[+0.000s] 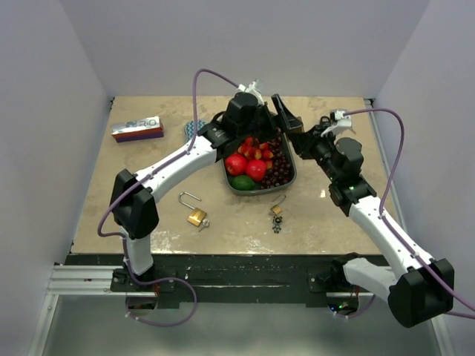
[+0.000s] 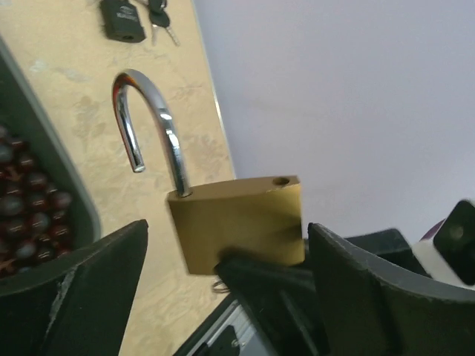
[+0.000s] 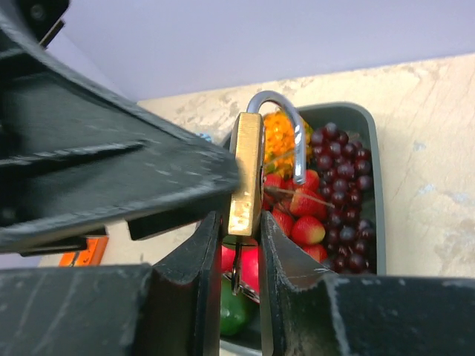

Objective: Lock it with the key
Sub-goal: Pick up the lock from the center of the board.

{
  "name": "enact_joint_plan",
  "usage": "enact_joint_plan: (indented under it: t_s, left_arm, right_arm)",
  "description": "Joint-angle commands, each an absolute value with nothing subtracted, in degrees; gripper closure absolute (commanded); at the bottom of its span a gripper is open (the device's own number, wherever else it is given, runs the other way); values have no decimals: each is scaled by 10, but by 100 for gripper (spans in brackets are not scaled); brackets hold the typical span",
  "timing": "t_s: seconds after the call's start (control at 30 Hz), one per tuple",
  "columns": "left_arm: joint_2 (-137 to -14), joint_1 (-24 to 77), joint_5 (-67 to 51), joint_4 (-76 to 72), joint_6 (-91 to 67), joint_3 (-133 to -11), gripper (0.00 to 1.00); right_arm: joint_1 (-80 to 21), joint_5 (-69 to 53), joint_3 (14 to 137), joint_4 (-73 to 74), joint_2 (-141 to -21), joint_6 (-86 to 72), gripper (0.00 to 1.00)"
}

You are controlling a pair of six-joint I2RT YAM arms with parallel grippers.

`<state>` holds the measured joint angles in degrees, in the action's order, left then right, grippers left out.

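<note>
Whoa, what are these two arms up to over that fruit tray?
The right arm's tool is clamped on a brass padlock, holding it above the fruit tray. Its shackle is swung open, so it isn't locked yet. The left arm's tool is spread open around the same padlock without gripping it. A second padlock and a smaller padlock lie on the table nearer the arms' bases.

The top external view looks down from behind over the table (image 1: pixel 319 222), its near edge at 6 o'clock. Both wrist views crowd one brass padlock (image 2: pixel 237 222), left face-on, right edge-on; all three share the fruit tray (image 3: pixel 349 111).
</note>
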<state>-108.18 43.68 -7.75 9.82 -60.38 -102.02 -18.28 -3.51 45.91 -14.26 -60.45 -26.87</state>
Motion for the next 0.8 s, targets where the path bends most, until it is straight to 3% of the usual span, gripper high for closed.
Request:
enact_joint_plan:
  t_s: [0.0, 0.2, 0.37, 0.43, 0.6, 0.77]
  left_arm:
    - [-989, 399, -110, 34, -578, -959, 1]
    - [-905, 351, -141, -15, -488, -856, 1]
    - [-818, 291, -306, -52, -172, -753, 1]
    - [-798, 274, -397, -2, -5, -741, 1]
    - [-730, 275, -488, 123, 329, -689, 2]
    - [-757, 281, -546, 225, 467, -721, 16]
  right_arm:
    - [-165, -60, 500, -177, -569, -299, 100]
    - [-122, -191, 491, -162, -552, -359, 100]
    - [-71, -368, 495, -161, -569, -409, 100]
    - [-70, -453, 497, -164, -586, -412, 100]
    - [-72, -564, 507, -144, -614, -397, 100]
    - [-89, -642, 550, -58, -649, -330, 100]
